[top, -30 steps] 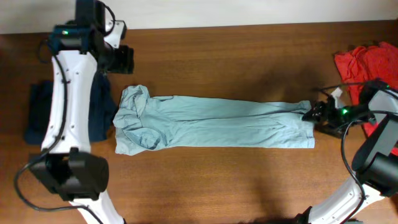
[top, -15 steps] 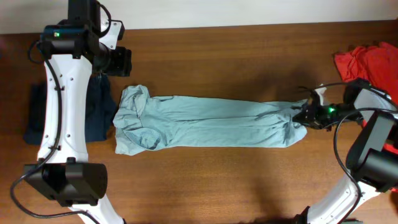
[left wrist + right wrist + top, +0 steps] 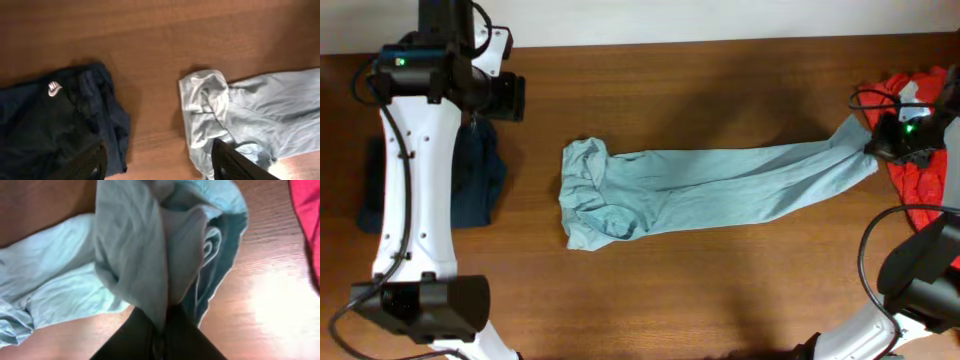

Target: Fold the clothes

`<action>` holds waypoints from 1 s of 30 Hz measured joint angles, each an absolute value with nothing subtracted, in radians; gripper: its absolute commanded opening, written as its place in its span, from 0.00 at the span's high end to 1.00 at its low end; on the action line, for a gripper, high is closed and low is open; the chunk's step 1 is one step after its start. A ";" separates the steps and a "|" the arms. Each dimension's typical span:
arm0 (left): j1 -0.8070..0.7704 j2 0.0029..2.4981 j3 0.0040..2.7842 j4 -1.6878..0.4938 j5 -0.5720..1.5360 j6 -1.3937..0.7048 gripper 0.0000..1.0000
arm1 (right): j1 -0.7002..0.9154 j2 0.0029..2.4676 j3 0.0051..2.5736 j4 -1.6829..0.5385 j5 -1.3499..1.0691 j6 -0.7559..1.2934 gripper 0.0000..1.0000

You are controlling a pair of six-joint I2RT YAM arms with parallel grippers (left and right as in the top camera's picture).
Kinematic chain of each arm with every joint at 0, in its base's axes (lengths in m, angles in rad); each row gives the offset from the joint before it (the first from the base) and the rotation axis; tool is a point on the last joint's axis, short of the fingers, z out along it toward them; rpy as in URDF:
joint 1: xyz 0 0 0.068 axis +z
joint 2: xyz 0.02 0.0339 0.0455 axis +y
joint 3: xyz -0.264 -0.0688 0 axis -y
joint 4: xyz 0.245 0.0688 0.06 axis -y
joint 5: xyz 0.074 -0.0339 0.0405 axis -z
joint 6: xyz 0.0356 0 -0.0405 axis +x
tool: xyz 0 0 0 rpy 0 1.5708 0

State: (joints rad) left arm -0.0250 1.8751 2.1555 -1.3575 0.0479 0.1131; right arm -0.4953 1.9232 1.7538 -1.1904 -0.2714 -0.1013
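Note:
A long light blue garment lies stretched across the wooden table, its bunched end at the left. My right gripper is shut on its right end, which is lifted toward the back right. In the right wrist view the cloth hangs pinched in my gripper. My left gripper hovers open at the back left, holding nothing. The left wrist view shows its fingers spread above bare wood, between a navy garment and the blue garment's bunched end.
A red pile of clothes lies at the right edge, just behind and beside my right gripper. The navy garment lies at the left, partly under my left arm. The table's back edge meets a white wall.
My right gripper shut on the blue garment's right end and pulled it right and toward the back. The whole garment slid rightward, away from the navy one. The left arm shifted slightly left.

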 measured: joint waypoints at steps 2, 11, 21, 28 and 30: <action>-0.022 1.862 2.156 -1.351 0.048 0.113 0.30 | -0.474 1.923 1.754 -1.199 -0.262 -0.100 0.96; 0.004 1.840 2.156 -1.339 0.033 0.116 0.30 | -0.176 1.923 1.754 -1.206 -0.259 -0.053 0.96; 0.068 1.773 2.205 -1.338 0.019 0.117 0.30 | 0.362 1.924 1.754 -1.071 -0.251 0.038 0.95; 0.078 1.711 2.215 -1.339 0.018 0.117 0.30 | 0.662 1.942 1.754 -0.861 -0.250 0.148 0.66; 0.078 1.711 2.215 -1.339 0.018 0.117 0.29 | 0.705 1.966 1.754 -0.844 -0.242 0.176 0.33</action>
